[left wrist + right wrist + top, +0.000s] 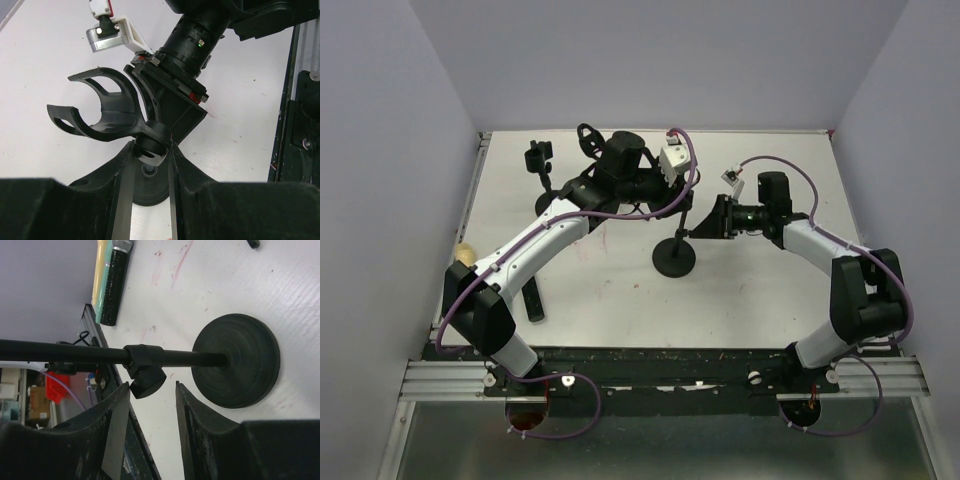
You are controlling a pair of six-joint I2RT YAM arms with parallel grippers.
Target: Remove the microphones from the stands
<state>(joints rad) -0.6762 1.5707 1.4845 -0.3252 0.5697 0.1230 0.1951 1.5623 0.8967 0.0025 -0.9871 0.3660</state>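
The microphone stand has a round black base (674, 258) and a thin pole (75, 352). Its clip (100, 110) at the top is empty. The microphone (532, 300), black with a silver head, lies on the table beside the left arm; it also shows in the right wrist view (114, 285). My left gripper (151, 145) is shut on the swivel joint (150, 147) just under the clip, seen from above at the pole's top (665, 200). My right gripper (150, 395) is open, its fingers either side of the knob (147, 381) on the pole's collar, not touching the pole.
A second black clip holder (540, 158) stands at the far left of the table. A looped black part (588, 135) lies at the back. A small yellowish object (465, 253) sits at the left edge. The stand's base also shows in the right wrist view (237, 360).
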